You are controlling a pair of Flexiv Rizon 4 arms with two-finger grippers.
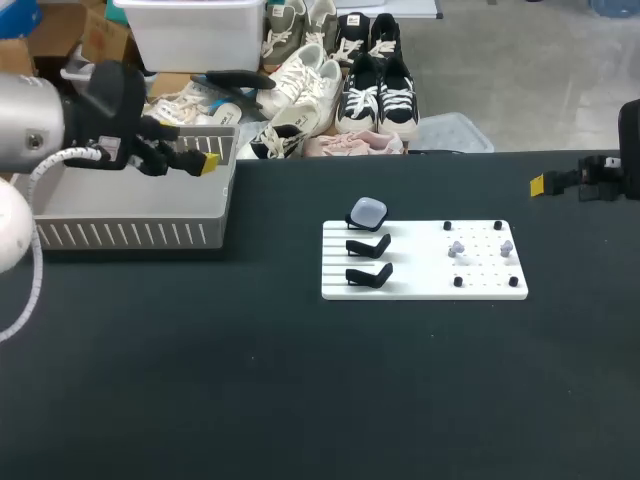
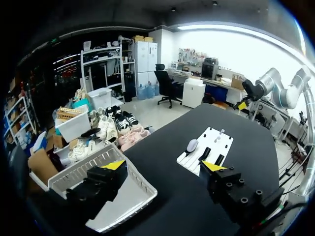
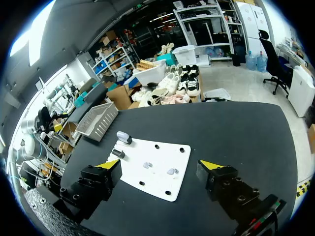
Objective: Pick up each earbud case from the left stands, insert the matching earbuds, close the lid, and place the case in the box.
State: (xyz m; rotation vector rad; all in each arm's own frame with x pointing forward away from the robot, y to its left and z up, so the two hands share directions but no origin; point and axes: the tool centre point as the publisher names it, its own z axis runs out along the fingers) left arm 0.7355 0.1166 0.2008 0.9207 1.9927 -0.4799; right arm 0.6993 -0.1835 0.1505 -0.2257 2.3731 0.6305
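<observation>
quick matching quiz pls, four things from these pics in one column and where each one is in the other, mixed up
1 earbud case
2 earbuds
3 left gripper
4 right gripper

A over the basket rim
B on the board, right half
C on the far stand
D near the table right edge

Pairs: 1-C, 2-B, 3-A, 4-D
</observation>
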